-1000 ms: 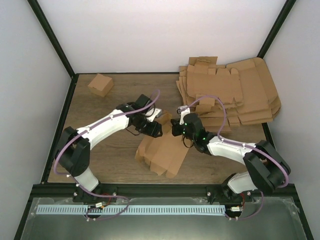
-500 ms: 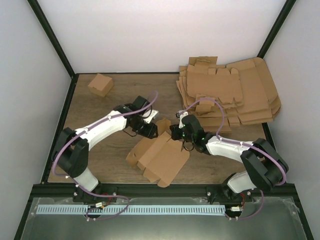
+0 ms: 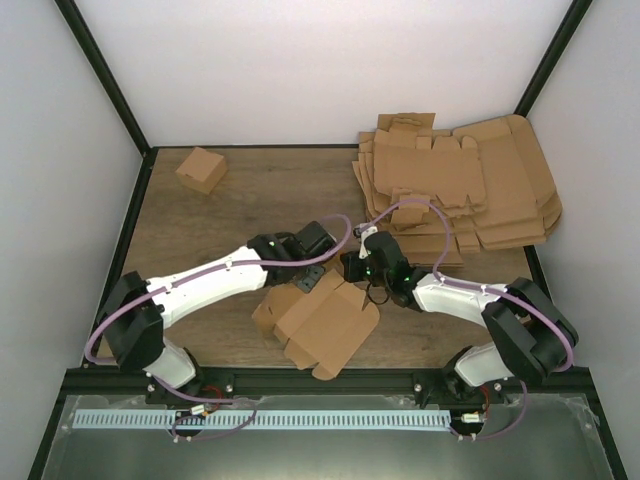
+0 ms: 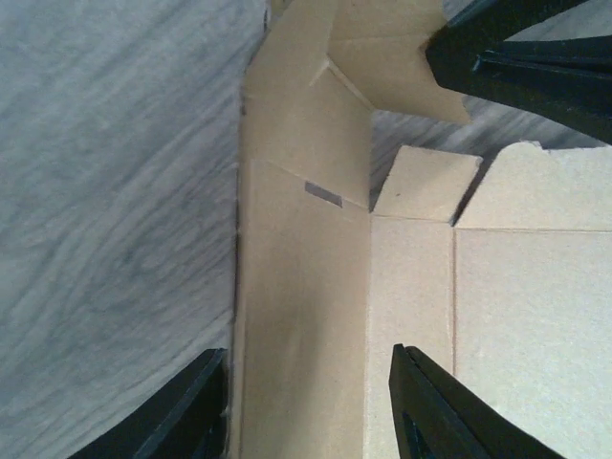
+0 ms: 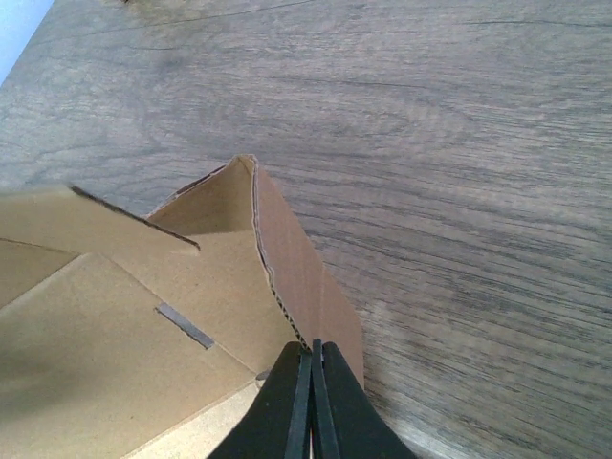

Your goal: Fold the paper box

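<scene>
Wood-grain tabletop [image 3: 230, 215], enclosed by white walls [image 3: 330, 70] and a black frame [image 3: 107, 76], shown from above with two wrist views for detail. At the far left, near the back edge, a small closed cardboard box [image 3: 201, 168] stands well apart from both arms. The left arm [image 3: 205, 280] reaches rightward to the middle of the table, where the left gripper [image 3: 314, 272] points down at the far left part of the paper box [image 3: 325, 322]. In the left wrist view its fingers [image 4: 182, 411] stand partly apart, one on each side of a long raised side panel. Whether the pads touch the cardboard cannot be told. The paper box lies at the centre of the table, toward the near edge and just below the two grippers. It is a partly folded brown blank, its broad base panel flat on the wood and several flaps and side panels standing up. The right gripper [image 3: 352, 268] meets the far edge of the box just right of the left gripper. The right wrist view shows its fingers [image 5: 287, 402] pressed together on the thin corrugated edge of an upright flap at a folded corner. Behind the right arm [image 3: 460, 297], at the right rear, a stack of flat cardboard blanks [image 3: 460, 185] lies fanned out, apart from the paper box.
</scene>
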`<state>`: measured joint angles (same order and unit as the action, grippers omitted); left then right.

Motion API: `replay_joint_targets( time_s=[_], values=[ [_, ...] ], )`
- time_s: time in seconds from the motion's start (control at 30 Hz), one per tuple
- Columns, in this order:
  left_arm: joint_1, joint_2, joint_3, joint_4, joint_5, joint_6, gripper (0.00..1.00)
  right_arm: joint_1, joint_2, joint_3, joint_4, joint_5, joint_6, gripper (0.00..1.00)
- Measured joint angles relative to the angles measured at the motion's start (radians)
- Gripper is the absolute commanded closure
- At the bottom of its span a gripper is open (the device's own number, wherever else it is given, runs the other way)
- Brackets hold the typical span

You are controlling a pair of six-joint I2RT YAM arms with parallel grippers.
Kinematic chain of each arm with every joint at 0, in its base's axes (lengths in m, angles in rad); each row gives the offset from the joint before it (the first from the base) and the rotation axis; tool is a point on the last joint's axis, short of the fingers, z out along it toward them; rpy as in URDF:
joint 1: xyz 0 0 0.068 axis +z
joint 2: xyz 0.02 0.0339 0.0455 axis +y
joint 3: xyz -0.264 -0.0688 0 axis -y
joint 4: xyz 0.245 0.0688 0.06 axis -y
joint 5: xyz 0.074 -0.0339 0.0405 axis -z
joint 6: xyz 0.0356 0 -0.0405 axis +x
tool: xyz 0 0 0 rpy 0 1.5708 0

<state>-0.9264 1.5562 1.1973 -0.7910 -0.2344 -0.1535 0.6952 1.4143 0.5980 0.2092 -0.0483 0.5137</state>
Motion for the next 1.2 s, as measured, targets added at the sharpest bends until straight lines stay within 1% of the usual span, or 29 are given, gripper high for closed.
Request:
replay_joint_targets(
  time_s=[0.2,0.23,0.47,0.53,0.63,0.67,0.93,1.03,1.2],
  values=[
    [-0.091,0.0,0.011,-0.019,-0.175,0.006,0.72,0.0,0.0,0.0,0.0,0.003,0.0,0.99],
    [-0.105,0.0,0.011,-0.021,-0.196,0.006,0.73,0.0,0.0,0.0,0.0,0.004,0.0,0.99],
    [-0.177,0.042,0.029,-0.077,-0.354,-0.001,0.75,0.0,0.0,0.0,-0.001,0.008,0.0,0.99],
    [-0.193,0.06,0.036,-0.095,-0.386,-0.004,0.81,0.0,0.0,0.0,-0.001,0.01,0.0,0.99],
    [-0.213,0.074,0.046,-0.119,-0.424,-0.016,0.93,0.0,0.0,0.0,-0.002,0.015,-0.001,0.99],
    [-0.218,0.076,0.048,-0.127,-0.438,-0.018,0.96,0.0,0.0,0.0,-0.003,0.016,-0.001,0.99],
    [-0.226,0.088,0.052,-0.137,-0.538,-0.025,0.96,0.0,0.0,0.013,-0.016,0.017,0.0,0.99],
    [-0.226,0.11,0.052,-0.116,-0.614,-0.003,0.96,0.0,0.002,0.037,-0.021,0.03,-0.006,0.99],
    [-0.205,0.164,0.055,-0.037,-0.742,0.051,0.96,0.0,0.032,0.089,0.003,0.121,-0.018,0.99]
  ],
)
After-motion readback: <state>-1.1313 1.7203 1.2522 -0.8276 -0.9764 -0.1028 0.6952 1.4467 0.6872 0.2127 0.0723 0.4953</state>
